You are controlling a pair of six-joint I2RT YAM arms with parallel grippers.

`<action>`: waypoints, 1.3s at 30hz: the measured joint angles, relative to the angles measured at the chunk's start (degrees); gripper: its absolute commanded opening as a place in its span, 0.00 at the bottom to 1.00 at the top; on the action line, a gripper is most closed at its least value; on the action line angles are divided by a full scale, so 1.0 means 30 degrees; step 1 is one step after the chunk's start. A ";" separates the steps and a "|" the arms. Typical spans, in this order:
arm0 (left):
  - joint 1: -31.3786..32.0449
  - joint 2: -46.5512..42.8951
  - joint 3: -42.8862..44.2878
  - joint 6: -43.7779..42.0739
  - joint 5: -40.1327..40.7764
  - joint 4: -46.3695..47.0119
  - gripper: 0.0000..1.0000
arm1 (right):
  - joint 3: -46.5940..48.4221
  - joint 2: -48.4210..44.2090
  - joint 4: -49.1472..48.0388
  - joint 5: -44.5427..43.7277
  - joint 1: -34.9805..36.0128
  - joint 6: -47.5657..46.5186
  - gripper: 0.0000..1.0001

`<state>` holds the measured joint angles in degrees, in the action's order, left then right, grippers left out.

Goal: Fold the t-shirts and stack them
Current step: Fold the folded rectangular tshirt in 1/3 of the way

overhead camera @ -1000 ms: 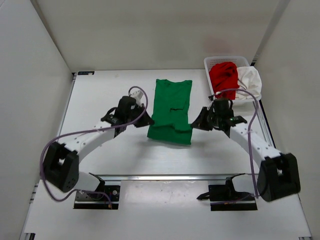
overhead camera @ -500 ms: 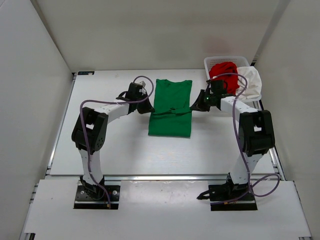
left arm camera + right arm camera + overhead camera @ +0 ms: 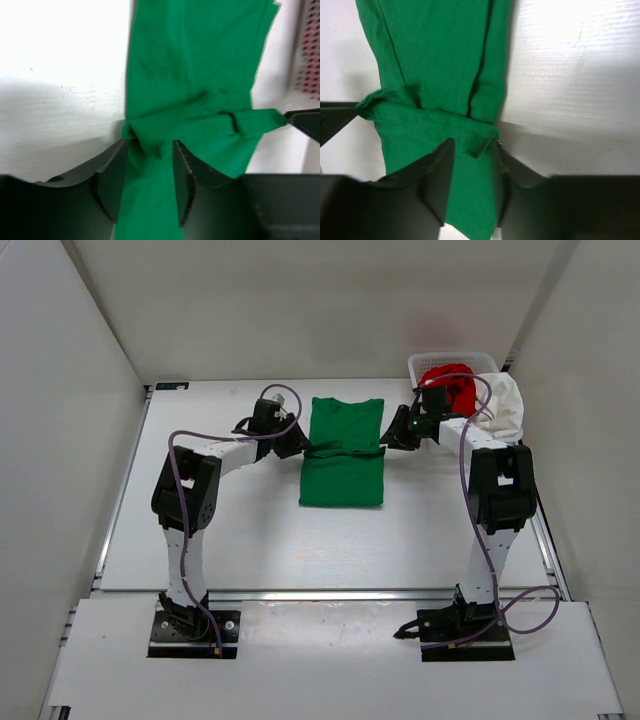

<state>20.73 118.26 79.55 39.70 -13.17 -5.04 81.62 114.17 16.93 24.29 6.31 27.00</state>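
Observation:
The green t-shirt (image 3: 342,455) lies flat mid-table, its near part folded back so a cloth ridge crosses its middle. My left gripper (image 3: 300,447) is at the ridge's left end and my right gripper (image 3: 388,438) at its right end. In the left wrist view the left gripper (image 3: 150,165) has its jaws apart, with green cloth (image 3: 195,75) lying loose between them. The right gripper (image 3: 472,165) is likewise open over the folded edge of the green t-shirt (image 3: 435,60). The red t-shirt (image 3: 447,385) and the white t-shirt (image 3: 500,405) sit bunched in the basket.
A white mesh basket (image 3: 450,360) stands at the table's far right corner, just behind the right arm. White walls close in the table on the left, back and right. Both arms reach forward from their bases at the near edge.
Both grippers carried the green shirt's near hem away from the bases, folding it over the middle. Their jaws, shut before, now stand apart.

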 measured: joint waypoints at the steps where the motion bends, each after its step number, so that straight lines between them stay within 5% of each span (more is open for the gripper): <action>1: -0.0036 -0.0270 -0.0357 0.0131 0.0007 0.0379 0.47 | 0.0146 -0.0058 0.0146 -0.0175 0.0102 -0.0095 0.36; 4: -0.0044 -0.2098 -0.2652 0.0532 0.0087 0.1632 0.45 | 0.0080 -0.0627 0.0233 -0.1137 0.0408 -0.0372 0.25; 7: 0.0372 -0.4663 -0.5493 0.0991 0.0328 0.2892 0.45 | -0.1421 -0.2295 -0.0328 -0.1960 0.1188 -0.0466 0.00; 11: 0.2127 -0.6484 -0.8582 0.1545 0.0663 0.5020 0.41 | -0.2244 -0.3220 -0.0852 -0.2076 0.3024 -0.0678 0.00; 17: 0.2907 -0.4845 -1.0404 0.2091 0.0226 0.5916 0.41 | -0.0699 -0.0284 -0.0692 -0.1224 0.4809 -0.1421 0.00; 31: 0.2907 -0.6229 -1.2910 0.2280 0.0007 0.7934 0.41 | 0.7388 0.5829 0.1355 -0.0765 0.2477 -0.1712 0.00; 39: 0.1982 -0.6739 -1.1497 0.2237 -0.0590 0.6455 0.43 | 0.7002 0.4801 0.2280 -0.0984 0.2368 -0.2069 0.00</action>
<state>26.68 98.04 45.06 46.41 -14.94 14.33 102.63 128.57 23.77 21.34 13.41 20.80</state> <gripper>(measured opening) 0.420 0.005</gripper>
